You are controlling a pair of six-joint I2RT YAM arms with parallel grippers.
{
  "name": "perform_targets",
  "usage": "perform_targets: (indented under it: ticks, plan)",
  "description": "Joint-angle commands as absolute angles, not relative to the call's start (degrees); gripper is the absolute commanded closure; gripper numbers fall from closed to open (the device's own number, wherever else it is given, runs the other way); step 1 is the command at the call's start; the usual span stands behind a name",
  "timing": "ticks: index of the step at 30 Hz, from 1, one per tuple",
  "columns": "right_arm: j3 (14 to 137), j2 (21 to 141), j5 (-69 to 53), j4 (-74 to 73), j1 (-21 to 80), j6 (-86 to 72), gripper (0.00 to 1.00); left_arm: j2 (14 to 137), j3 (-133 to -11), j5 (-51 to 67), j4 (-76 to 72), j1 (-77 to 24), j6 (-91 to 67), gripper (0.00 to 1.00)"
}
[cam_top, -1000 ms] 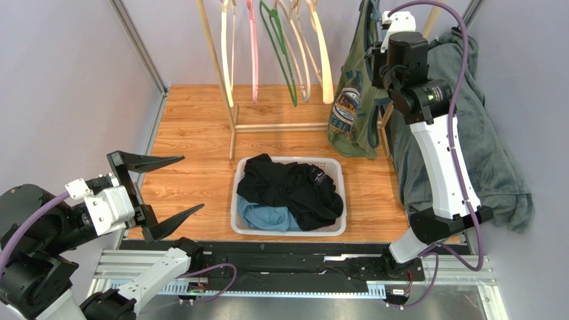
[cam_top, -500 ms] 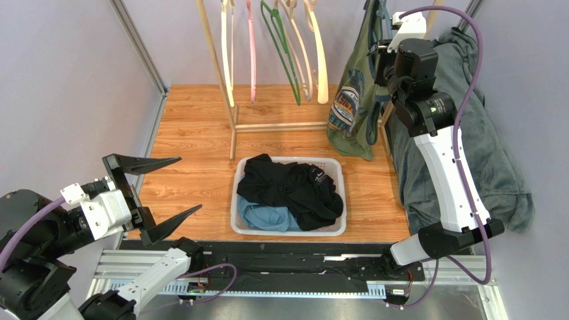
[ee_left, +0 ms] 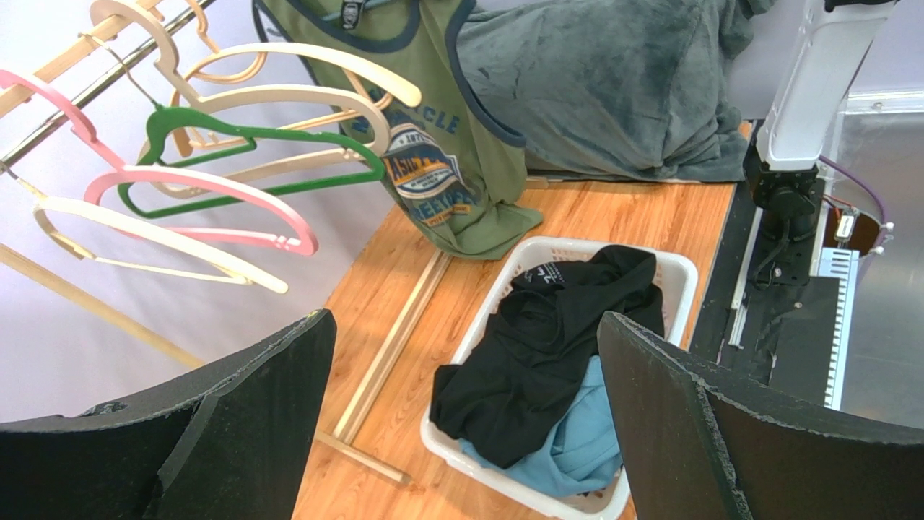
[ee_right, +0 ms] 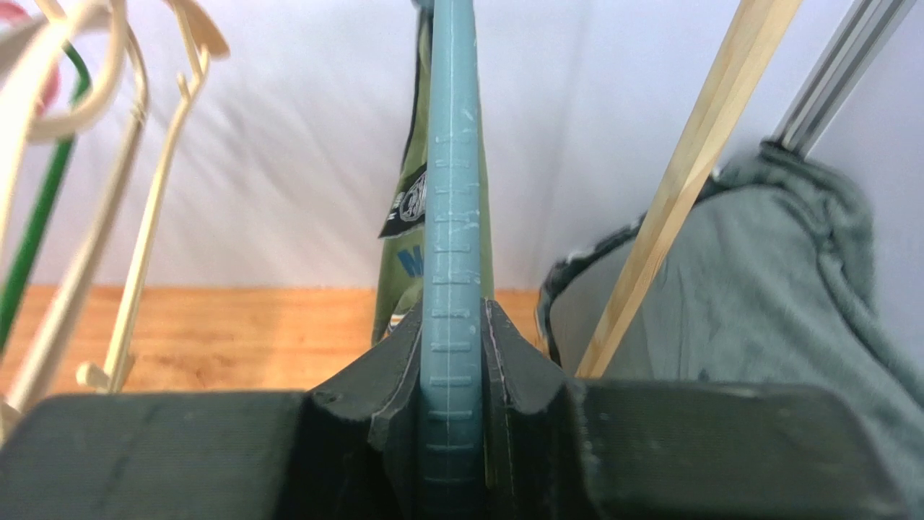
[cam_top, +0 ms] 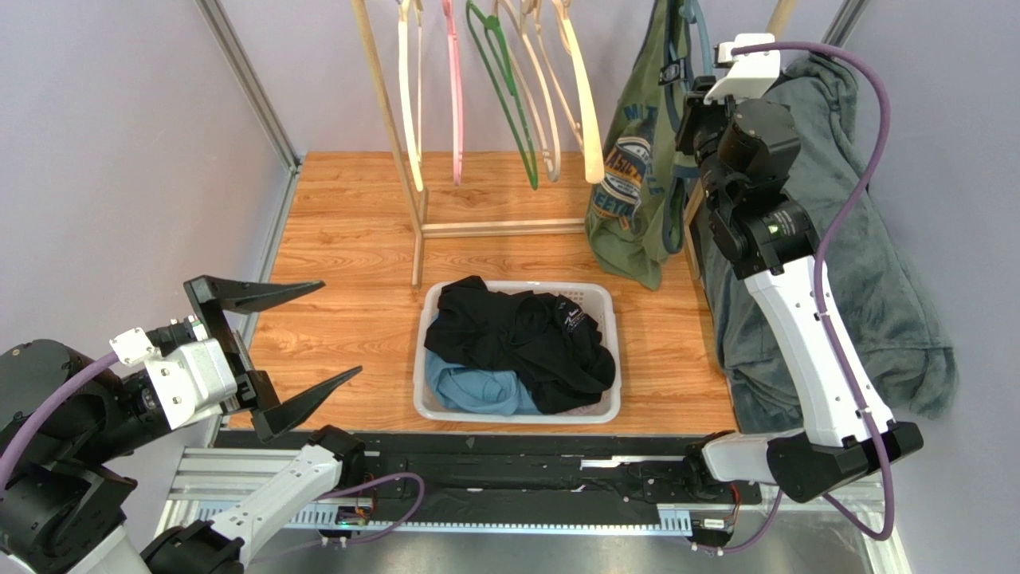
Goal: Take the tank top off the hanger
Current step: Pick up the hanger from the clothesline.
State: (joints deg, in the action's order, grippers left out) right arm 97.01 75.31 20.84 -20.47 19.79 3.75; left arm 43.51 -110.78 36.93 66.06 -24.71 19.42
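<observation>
Right gripper [ee_right: 451,358]: closed tight on the blue hanger [ee_right: 451,184], whose edge-on bar is pinched between both fingers.

The green tank top [cam_top: 632,179] hangs just below and ahead of that gripper. Its straps are over the hanger and its hem is down near the tabletop [cam_top: 347,227]. I cannot tell whether the hook sits on the rail, as it is out of view.

Progress, as I judge it: the hanger is grasped and the garment is not off yet. What remains is to work the straps off the hanger and free the top.

Left gripper [cam_top: 341,329]: spread wide and holding nothing. It is well apart from the tank top, with the laundry basket [cam_top: 420,371] ahead of it and nearer than the garment.
</observation>
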Motion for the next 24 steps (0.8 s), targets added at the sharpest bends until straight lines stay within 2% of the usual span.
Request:
perform_targets:
  ticks: [1, 5, 10, 19, 24]
  plan:
    - [99.7, 74.5, 20.0, -6.8, 19.8, 7.0, 1.00, 43.2, -110.9, 36.1, 66.5, -24.4, 19.7, 0.01]
    - [103.1, 76.6, 19.7, -8.9, 19.9, 6.7, 1.00, 43.2, -111.4, 35.9, 66.7, -24.4, 19.8, 0.01]
    - [99.4, 73.8, 19.7, -10.2, 20.5, 5.7, 1.00, 42.9, -110.7, 35.4, 66.7, -24.4, 20.0, 0.01]
    - [87.5, 60.5, 15.4, -19.4, 21.7, 4.6, 1.00, 43.6, -110.7, 37.8, 65.9, -24.5, 18.7, 0.01]
    - [88.4, 54.2, 12.4, -27.9, 21.8, 4.5, 1.00, 44.0, -111.3, 39.2, 65.4, -24.4, 17.7, 0.01]
